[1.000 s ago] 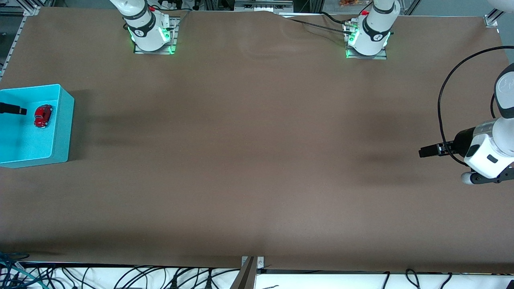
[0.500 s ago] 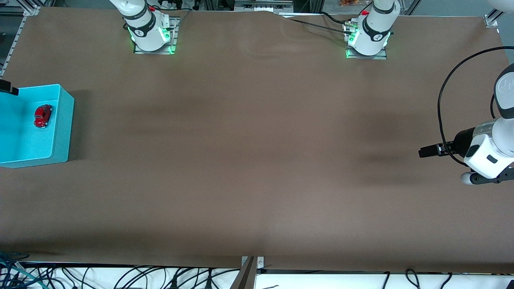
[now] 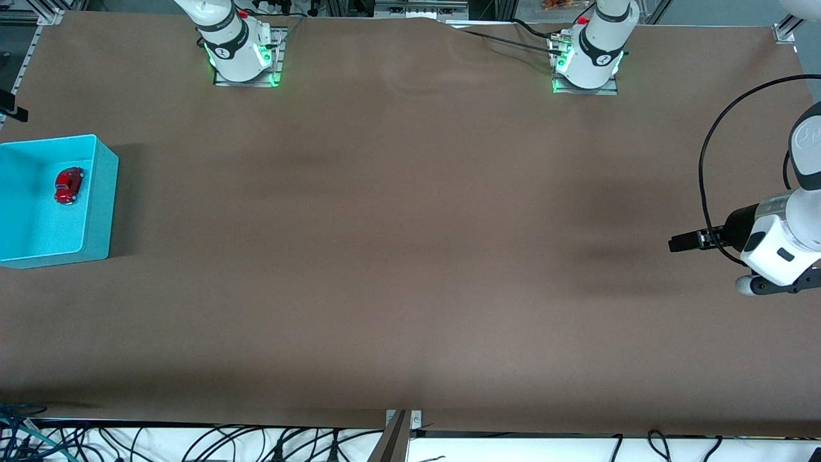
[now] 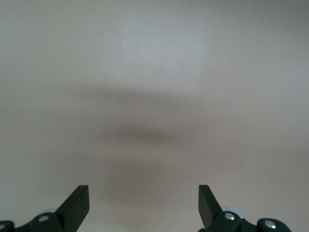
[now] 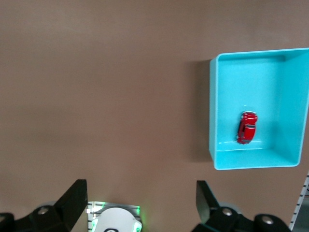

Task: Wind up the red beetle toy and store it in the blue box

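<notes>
Currently, scene status:
Red beetle toy (image 3: 68, 185): tiny, glossy red, rounded body, dark windows; resting on its wheels on the floor of the blue box (image 3: 102, 212), close to the wall facing the robot bases.
Blue box: light cyan, rectangular, smooth walls, rounded inner corners; stands at the right arm's end of the table (image 3: 397, 256), partly cut off by the front view's edge.
Right gripper (image 5: 140, 203): fingers spread apart, holding nothing; raised above the table edge, off to the side of the box, not over it. The toy and box lie below and to one side of it; the right wrist view shows the toy whole, the box cut off at the right edge.
Left gripper (image 3: 681, 242): fingers apart, empty; hangs over bare table at the left arm's end, well apart from the box. This arm waits.
Open room: under the left gripper only brown surface shows; a broad bare stretch of table separates it from the box.
</notes>
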Controlling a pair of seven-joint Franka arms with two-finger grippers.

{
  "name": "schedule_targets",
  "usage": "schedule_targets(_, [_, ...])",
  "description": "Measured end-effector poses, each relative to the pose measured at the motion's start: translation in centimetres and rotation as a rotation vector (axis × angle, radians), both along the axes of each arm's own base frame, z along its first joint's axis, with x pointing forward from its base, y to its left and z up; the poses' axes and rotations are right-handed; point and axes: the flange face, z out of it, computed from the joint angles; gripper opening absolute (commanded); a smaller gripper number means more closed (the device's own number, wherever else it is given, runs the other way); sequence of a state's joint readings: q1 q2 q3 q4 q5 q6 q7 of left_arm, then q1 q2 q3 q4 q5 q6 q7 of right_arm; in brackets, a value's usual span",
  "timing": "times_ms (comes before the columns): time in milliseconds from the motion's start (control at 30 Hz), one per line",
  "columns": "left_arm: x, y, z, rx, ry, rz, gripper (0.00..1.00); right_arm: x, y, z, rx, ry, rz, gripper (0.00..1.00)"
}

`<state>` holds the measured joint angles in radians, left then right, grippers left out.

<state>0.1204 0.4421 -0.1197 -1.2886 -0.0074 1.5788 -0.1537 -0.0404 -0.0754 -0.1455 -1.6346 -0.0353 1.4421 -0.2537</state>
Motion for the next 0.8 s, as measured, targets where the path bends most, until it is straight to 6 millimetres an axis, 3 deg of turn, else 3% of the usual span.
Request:
schedule_targets(300, [0.0,0.0,0.0,0.000,0.000,0.000,1.00,0.8,6.5,-0.2,-0.013,0.006,0.012,1.00])
schedule_targets(800, [0.0,0.0,0.1,0.000,-0.001,0.000,1.00,1.4,11.7,-1.8,-0.029,0.021,0.024,1.00])
